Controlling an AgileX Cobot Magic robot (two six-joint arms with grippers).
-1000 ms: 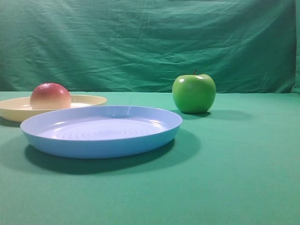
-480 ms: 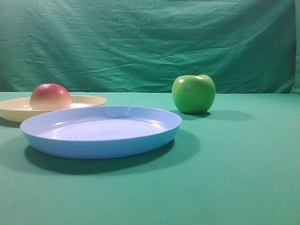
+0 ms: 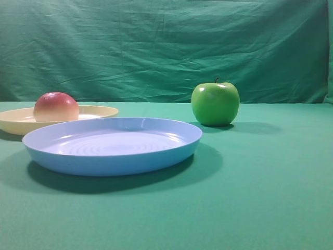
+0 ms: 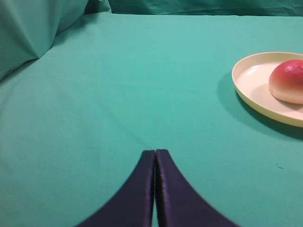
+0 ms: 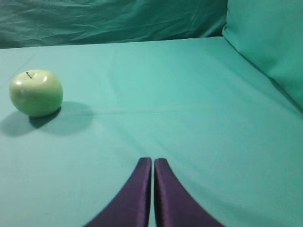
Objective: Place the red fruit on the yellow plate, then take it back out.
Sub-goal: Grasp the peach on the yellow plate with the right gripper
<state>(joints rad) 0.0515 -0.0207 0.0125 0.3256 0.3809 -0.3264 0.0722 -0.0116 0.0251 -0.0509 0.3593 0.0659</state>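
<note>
Nothing is shifting over the last second: red fruit (image 3: 56,107) is sitting on yellow plate (image 3: 96,111), seemingly awaiting retrieval, both left gripper (image 4: 155,152) and right gripper (image 5: 152,161) pressed together, empty.

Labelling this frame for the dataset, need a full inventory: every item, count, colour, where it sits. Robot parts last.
red fruit: 1, red fading to pale peach, on the yellow plate
yellow plate: 1, pale cream-yellow, far left, behind the blue plate
blue plate: 1, light blue, front centre-left, nothing on it
green apple: 1, shiny green with stem, on the cloth right of centre
cloth: 1, green, covers table and backdrop
left claw: 1, dark, shut, holding nothing
right claw: 1, dark, shut, holding nothing
</note>
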